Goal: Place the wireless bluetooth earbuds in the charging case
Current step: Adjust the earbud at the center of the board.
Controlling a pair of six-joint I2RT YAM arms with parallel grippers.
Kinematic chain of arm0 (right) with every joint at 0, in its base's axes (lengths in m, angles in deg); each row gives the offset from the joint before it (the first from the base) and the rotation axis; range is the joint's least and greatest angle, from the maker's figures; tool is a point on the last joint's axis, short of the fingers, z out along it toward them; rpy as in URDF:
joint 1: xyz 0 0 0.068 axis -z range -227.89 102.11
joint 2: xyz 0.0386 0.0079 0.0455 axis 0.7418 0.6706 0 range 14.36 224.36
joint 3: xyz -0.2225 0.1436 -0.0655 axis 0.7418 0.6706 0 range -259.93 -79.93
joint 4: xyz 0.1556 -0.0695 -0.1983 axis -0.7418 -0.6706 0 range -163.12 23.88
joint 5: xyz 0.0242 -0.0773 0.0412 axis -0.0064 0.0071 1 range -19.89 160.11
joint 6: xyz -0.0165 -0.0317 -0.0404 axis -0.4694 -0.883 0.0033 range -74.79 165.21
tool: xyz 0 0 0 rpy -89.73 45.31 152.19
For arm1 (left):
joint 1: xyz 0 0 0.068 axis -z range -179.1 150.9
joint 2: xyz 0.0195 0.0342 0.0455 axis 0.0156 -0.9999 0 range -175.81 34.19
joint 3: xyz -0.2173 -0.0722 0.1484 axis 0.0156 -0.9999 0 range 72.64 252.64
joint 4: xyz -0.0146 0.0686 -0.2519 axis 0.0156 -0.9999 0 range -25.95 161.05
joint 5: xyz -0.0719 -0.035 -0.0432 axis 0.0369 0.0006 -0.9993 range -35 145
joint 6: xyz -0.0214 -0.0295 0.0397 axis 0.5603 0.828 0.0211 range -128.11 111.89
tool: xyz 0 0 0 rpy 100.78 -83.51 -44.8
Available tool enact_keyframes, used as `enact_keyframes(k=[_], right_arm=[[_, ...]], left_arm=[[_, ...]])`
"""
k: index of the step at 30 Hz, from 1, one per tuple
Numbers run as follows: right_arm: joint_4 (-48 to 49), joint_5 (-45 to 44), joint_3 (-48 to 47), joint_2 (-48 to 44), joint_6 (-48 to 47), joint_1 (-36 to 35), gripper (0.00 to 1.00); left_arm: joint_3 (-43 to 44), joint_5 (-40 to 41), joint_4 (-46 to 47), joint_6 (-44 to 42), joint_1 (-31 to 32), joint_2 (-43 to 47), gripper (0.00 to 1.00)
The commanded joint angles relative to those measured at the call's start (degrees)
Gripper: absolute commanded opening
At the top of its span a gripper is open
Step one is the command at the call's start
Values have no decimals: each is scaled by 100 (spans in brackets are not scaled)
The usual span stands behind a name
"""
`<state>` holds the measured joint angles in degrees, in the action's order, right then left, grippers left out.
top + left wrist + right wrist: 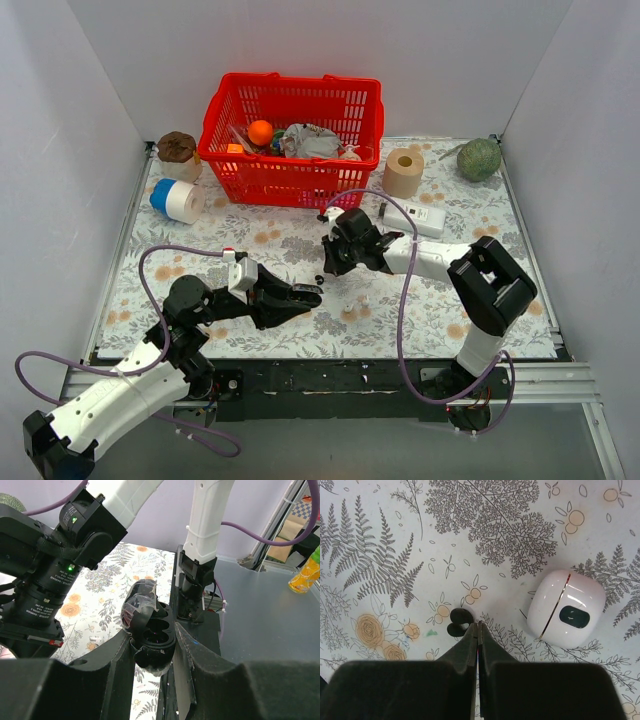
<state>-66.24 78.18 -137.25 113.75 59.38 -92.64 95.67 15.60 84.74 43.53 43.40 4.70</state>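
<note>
Bud (pixel 459 622), glossy black, lies on the cloth (pixel 485 540) in the right wrist view as two rounded lobes, one above the other, so its long axis runs almost straight away from the camera with a slight lean to the right. It sits just left of the right gripper (pixel 478 626), whose fingers are pressed together with nothing between them; I cannot tell whether the tips touch it. To the right, apart from the tips, a closed white case (pixel 565 609) rests with its seam running from upper right to lower left and a dark oval window facing up. From above, the bud (pixel 318 278) shows as a dark speck between the right gripper (pixel 325 265) and the left gripper (pixel 305 296). The left gripper (pixel 155 645) pinches a black case (pixel 156 632) by its sides. The case is open, its long axis lies along the fingers, its wells face the wrist camera, and its lid stands back at the far left under crinkled clear film. The cloth (pixel 300 235) is pale, printed with grey ferns and orange blossoms, and white walls (pixel 80 120) close in three sides. A red basket (pixel 290 180) stands at the back, with a paper roll (pixel 404 172) and a green ball (pixel 479 159) to its right.
</note>
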Motion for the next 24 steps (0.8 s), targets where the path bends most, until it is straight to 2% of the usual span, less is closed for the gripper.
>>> enact_keyframes(k=[1,12,24], right_arm=[[223,-17,63,27,-2,-25,1],[56,-43,-412,598,-20,-16,1],[469,89,475,283,243,-139,1]], left_arm=[[0,46,-25,-57,21,-3,0],[-17,64,-60,-48,21,67,0],[-17,20,-51,-84,21,40,0]])
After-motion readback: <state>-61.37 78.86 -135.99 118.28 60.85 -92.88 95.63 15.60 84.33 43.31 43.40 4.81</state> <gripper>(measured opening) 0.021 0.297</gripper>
